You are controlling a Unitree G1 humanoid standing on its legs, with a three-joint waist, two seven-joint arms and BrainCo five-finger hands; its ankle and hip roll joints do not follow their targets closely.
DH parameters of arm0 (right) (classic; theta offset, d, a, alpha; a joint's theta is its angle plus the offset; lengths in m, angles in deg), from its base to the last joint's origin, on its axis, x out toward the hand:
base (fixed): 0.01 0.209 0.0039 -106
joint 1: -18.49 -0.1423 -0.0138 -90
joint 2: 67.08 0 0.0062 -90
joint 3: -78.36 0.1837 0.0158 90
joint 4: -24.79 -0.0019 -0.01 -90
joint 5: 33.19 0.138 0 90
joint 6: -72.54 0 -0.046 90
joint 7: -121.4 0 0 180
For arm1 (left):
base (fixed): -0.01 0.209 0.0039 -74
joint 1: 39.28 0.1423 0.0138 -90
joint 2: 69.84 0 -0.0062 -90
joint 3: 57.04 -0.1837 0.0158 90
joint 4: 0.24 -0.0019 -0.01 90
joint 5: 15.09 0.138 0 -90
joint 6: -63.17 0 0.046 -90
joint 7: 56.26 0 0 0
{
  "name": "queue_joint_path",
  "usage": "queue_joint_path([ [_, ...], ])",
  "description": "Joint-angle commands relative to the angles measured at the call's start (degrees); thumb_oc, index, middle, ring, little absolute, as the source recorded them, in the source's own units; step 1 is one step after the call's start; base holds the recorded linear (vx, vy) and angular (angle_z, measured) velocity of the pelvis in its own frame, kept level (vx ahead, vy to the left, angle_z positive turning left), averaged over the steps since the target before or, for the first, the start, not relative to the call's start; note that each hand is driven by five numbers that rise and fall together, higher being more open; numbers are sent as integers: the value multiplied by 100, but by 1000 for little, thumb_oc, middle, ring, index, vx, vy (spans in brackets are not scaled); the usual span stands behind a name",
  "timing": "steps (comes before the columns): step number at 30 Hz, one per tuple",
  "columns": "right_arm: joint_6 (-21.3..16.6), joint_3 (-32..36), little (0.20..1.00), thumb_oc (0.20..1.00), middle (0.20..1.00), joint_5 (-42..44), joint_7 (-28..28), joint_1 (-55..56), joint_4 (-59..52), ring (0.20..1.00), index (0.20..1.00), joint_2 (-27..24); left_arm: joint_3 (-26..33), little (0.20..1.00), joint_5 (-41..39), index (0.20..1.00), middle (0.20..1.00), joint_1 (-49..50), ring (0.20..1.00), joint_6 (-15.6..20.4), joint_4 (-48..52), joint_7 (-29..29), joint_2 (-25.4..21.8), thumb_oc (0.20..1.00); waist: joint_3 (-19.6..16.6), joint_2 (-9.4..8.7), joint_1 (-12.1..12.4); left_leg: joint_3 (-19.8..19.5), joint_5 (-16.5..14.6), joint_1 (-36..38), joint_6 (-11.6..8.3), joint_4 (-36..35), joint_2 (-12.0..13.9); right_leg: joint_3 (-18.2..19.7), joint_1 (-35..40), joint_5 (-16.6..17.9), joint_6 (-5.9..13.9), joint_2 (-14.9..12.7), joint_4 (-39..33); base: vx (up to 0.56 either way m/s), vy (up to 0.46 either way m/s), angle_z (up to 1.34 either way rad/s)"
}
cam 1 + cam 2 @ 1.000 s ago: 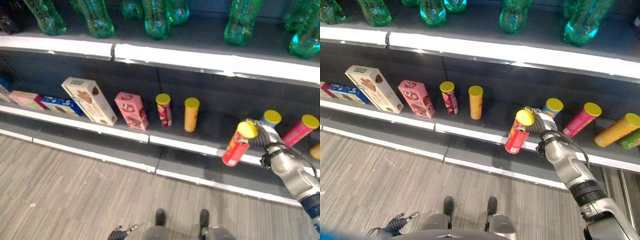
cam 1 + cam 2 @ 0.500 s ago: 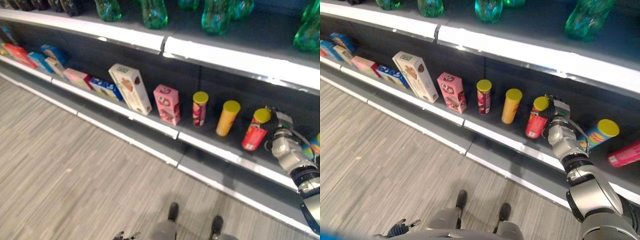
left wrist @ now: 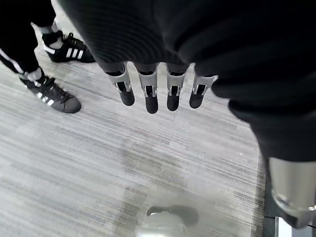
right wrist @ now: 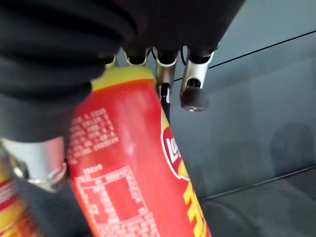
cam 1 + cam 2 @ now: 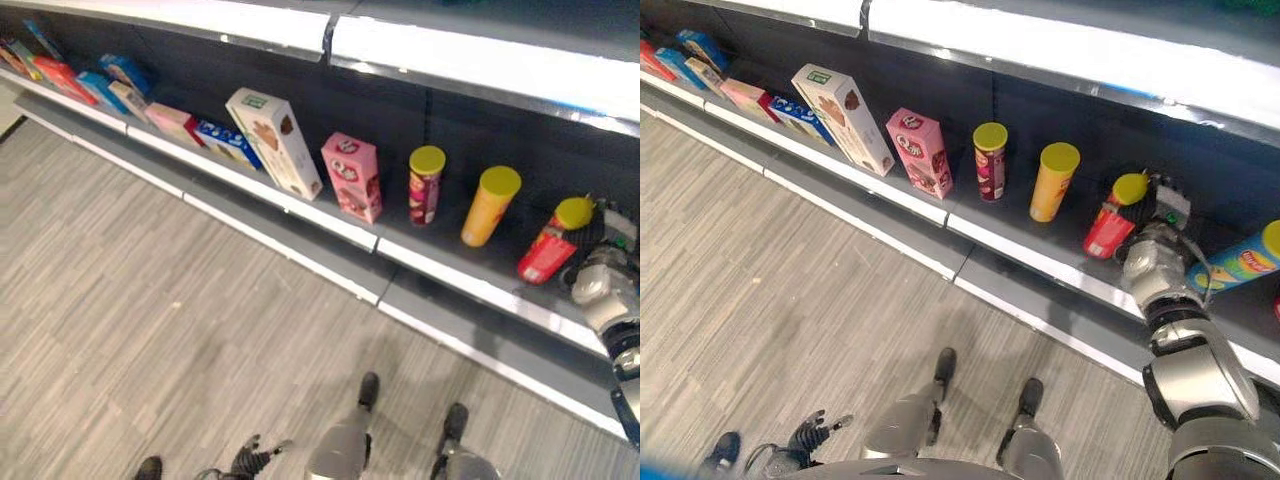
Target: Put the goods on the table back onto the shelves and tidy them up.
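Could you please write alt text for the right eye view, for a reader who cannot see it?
The robot's right hand grips a red can with a yellow lid, tilted, on a dark shelf. To its left stand an orange can, a dark red can, a pink box and a leaning cream box.

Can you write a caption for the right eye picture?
Right hand sets a tilted red can on the shelf beside an orange can.

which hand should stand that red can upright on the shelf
Right. The right hand already grips the red can, tilted on the shelf beside the orange can. The left hand hangs open over the floor.
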Motion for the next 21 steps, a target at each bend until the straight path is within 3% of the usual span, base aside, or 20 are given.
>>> queue_joint_path([
  [1, -1, -421, 200, 200, 200, 90, 192, -458, 24, 200, 200, -301, -387, 1000, -283, 1000, 1000, -282, 1000, 89, -115, 141, -168, 1000, -11, -124, 27, 170, -381, -20, -161, 134, 10, 174, -242, -1104, 245, -333, 934, 6, 13, -5],
  [8, 56, -473, 200, 200, 200, 58, 315, -593, 48, 200, 200, -458, -433, 1000, -349, 1000, 1000, -327, 1000, 102, -43, 179, -127, 1000, 14, -79, -10, 188, -383, -48, -131, 116, 6, 218, -308, -1120, 247, -337, 970, 0, 2, 0],
  [21, 144, -157, 200, 200, 200, -130, 473, 61, -190, 200, 200, -185, -344, 1000, -260, 1000, 1000, -341, 1000, 84, -11, 235, -150, 1000, 31, -322, -150, 223, -472, -1, -109, 115, 60, 230, -264, -1126, 246, -288, 926, 0, 0, 0],
])
